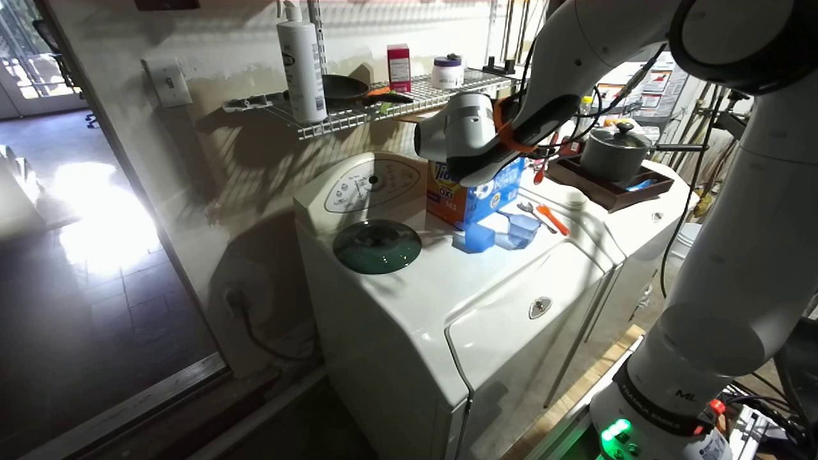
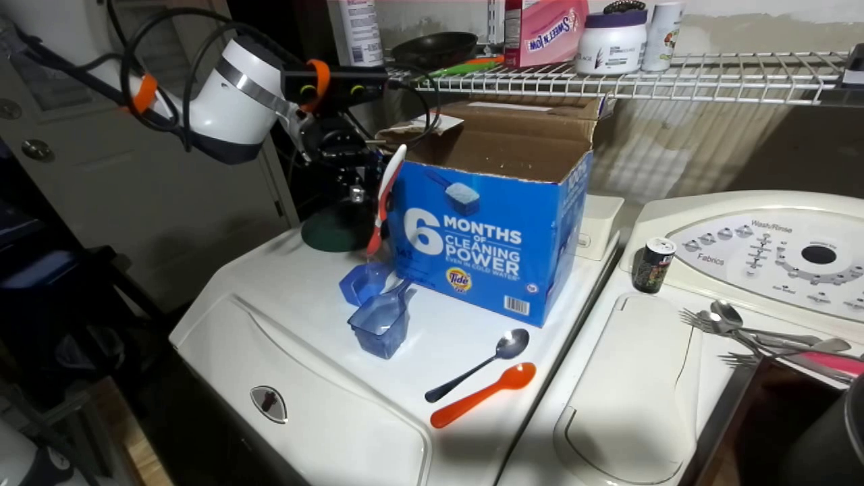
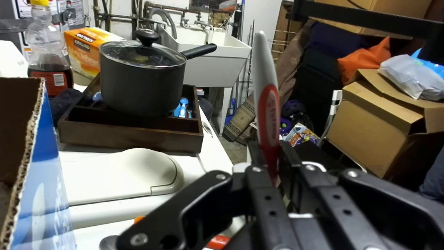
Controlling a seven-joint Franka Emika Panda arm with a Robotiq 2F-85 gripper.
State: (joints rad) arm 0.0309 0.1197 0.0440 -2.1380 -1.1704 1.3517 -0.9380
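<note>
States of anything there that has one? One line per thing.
Gripper: shut on Munchkin spoon
Munchkin spoon: held, white end up
Tide box: upright, top open
Saucepan: glass lid on
Paler blue scoop: mouth up
Orange spoon: lying flat, loose
Metal spoon: lying flat, loose
Black can: upright; opened or not, unclear
Clear bottle: capped, partly full
White jar: closed
Frying pan: uncovered

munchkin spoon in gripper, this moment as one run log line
gripper: shut on Munchkin spoon; pose: white handle up; beside: open Tide box; on appliance top: blue scoops, orange spoon
</note>
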